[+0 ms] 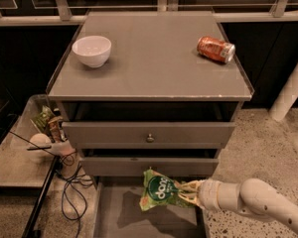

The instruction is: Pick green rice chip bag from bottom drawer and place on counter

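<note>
The green rice chip bag [160,191] is crinkled light green with a dark round "dang" logo. My gripper [185,193] reaches in from the lower right and is shut on the bag's right edge. It holds the bag above the grey floor of the open bottom drawer [124,217], in front of the drawer faces. The bag's shadow lies on the drawer floor. The counter [149,58] is the flat grey cabinet top above.
A white bowl [91,50] stands at the counter's left and an orange can [216,49] lies on its side at the right. A glass-topped side table [20,148] with clutter and cables stands at the left. A white post [290,90] stands at the right.
</note>
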Controlling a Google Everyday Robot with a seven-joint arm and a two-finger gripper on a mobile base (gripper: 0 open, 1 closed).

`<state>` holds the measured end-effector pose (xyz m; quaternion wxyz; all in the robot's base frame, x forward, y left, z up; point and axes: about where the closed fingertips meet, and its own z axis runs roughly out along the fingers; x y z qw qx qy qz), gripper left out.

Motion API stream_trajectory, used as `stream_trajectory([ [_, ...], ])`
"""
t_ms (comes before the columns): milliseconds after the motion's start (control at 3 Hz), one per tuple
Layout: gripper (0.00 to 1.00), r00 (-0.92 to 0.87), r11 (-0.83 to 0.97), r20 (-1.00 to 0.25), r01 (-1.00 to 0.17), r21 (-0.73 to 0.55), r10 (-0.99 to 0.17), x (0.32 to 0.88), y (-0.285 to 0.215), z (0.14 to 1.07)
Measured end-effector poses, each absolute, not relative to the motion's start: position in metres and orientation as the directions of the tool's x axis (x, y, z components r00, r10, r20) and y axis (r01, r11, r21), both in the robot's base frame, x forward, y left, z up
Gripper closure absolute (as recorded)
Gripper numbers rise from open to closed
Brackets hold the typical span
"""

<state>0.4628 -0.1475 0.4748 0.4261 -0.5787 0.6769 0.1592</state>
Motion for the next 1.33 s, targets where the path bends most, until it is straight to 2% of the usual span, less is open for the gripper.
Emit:
stream_trajectory([
  [333, 1.0, 0.033, 0.279, -0.761, -0.919, -0.278, -0.648, 0.463, -0.148, 0.475],
  [1333, 1.0, 0.311, 0.165, -0.662, -0.817, -0.553, -0.682, 0.412, -0.142, 0.61],
])
